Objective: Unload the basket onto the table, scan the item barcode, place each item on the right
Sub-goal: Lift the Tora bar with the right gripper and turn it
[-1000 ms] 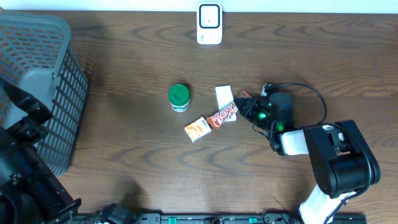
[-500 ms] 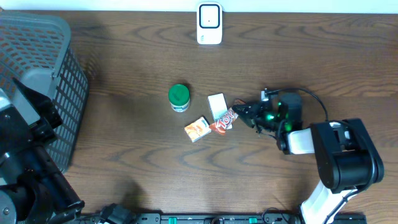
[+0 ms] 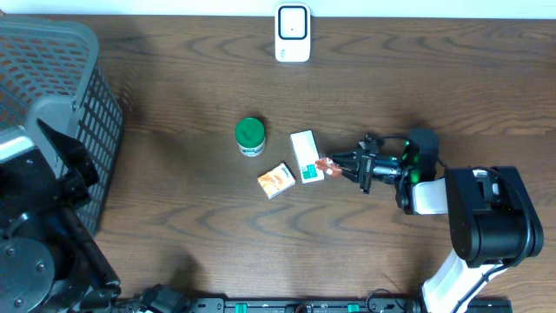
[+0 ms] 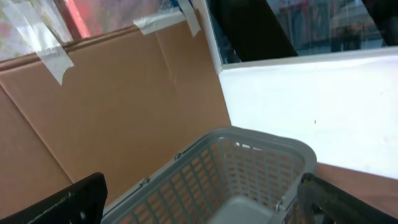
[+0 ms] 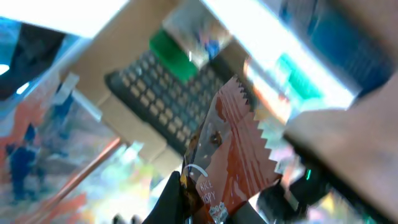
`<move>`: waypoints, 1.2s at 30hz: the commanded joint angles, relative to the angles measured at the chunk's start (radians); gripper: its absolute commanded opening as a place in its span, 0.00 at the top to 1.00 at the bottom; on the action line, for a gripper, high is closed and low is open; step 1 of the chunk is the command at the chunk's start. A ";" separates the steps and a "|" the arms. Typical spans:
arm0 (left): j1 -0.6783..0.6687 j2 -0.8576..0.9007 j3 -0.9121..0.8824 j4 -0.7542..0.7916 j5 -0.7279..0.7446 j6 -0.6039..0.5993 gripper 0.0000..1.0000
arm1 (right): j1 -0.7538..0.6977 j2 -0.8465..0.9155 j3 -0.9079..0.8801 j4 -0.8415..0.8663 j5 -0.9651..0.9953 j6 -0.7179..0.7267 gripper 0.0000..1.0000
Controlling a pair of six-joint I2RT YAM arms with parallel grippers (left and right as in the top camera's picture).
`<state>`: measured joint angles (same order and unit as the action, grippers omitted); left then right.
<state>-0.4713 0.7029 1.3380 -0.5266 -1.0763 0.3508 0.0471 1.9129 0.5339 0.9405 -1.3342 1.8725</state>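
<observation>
The item is a red snack wrapper (image 3: 326,165) with a zigzag edge, held edge-on off the table by my right gripper (image 3: 337,165). The right wrist view shows the wrapper (image 5: 233,155) upright between the black fingers of that gripper (image 5: 208,208), which is shut on its lower end. No barcode shows on it. A white scanner (image 3: 293,33) stands at the table's far edge, well away from the wrapper. My left gripper (image 4: 202,208) is open with nothing between its fingers, raised beside the grey basket (image 4: 249,168).
A white and green box (image 3: 304,156) lies just left of the wrapper. An orange box (image 3: 276,180) and a green-lidded jar (image 3: 250,136) are further left. The grey basket (image 3: 52,96) fills the table's left end, with the left arm (image 3: 35,226) in front of it.
My right gripper has risen, lifting the wrapper off the white and green box and turning it on edge. That box has shifted left. The left arm has come down further into view.
</observation>
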 commanded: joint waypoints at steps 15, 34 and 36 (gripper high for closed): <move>0.003 -0.004 -0.002 -0.061 -0.010 -0.050 0.02 | -0.006 0.006 0.003 -0.200 -0.209 0.179 0.98; 0.003 -0.004 -0.002 -0.144 -0.010 -0.050 0.02 | 0.005 -0.031 0.100 -0.534 -0.227 0.178 0.98; 0.003 -0.004 -0.002 -0.144 -0.009 -0.050 0.02 | 0.018 -0.066 0.139 -0.552 -0.227 0.178 0.99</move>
<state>-0.4713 0.7029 1.3380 -0.6716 -1.0760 0.3103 0.0505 1.8889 0.6178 0.3969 -1.5448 2.0361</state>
